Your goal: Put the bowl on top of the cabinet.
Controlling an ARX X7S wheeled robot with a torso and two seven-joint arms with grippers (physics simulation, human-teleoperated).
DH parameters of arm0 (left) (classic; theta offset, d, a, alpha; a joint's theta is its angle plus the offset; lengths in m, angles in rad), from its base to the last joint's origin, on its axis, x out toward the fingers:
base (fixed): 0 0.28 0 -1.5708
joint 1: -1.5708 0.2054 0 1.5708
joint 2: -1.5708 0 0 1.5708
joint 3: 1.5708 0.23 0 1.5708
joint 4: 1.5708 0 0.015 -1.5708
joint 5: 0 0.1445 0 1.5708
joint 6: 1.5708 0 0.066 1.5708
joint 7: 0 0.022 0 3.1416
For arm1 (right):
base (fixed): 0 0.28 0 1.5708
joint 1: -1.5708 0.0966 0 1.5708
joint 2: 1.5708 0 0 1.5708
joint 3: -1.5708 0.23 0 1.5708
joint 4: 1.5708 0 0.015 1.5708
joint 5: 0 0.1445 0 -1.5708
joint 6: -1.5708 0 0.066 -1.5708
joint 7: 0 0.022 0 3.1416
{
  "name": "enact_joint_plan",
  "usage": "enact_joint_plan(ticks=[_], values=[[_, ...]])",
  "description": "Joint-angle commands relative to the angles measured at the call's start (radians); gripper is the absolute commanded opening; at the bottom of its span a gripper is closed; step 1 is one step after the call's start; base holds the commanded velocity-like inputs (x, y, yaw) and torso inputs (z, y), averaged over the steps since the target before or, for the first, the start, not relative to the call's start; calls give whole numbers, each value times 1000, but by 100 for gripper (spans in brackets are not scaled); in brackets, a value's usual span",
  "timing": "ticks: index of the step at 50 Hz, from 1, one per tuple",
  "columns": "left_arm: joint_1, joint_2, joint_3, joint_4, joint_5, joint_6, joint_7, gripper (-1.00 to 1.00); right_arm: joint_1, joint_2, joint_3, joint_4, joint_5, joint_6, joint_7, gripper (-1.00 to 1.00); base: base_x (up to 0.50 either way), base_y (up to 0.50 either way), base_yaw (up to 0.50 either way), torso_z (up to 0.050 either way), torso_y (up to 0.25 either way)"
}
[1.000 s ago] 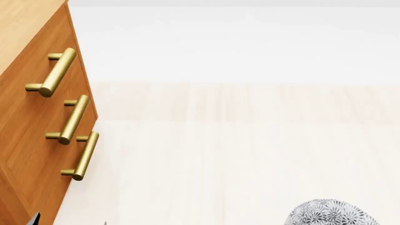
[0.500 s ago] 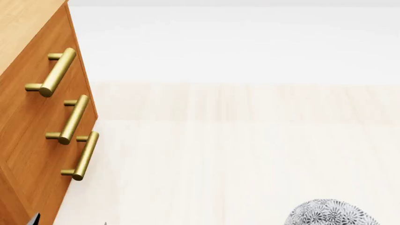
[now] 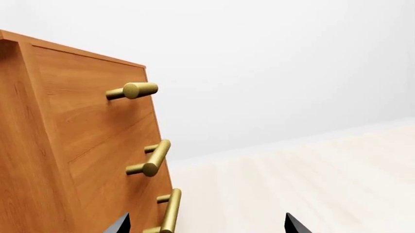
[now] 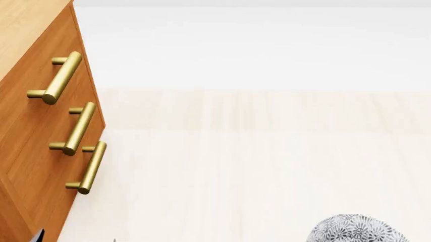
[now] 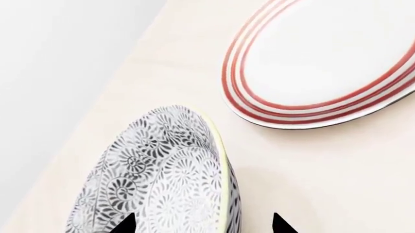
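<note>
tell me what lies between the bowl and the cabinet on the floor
Nothing: in the head view the pale wood floor runs bare from the patterned bowl to the orange-brown cabinet with its brass handles.

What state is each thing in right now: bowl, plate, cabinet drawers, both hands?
Bowl: tipped on edge between the right hand's fingertips, not on the cabinet.
Plate: empty, lying apart from the bowl.
Cabinet: drawers shut, visible part of top bare.
Left hand: open, empty, beside the cabinet front.
Right hand: around the bowl; grip cannot be confirmed.
</note>
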Motion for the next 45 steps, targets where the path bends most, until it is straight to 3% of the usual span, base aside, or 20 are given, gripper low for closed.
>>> enact_joint_plan(ticks=[1, 45], values=[[0, 2, -5, 3, -7, -7, 16, 100, 32, -3, 0, 41, -6, 7, 2, 100, 0, 0, 0, 0, 0], [-7, -7, 9, 0, -12, -11, 9, 100, 125, -2, -39, 156, -5, 55, 18, 100, 0, 0, 0, 0, 0]])
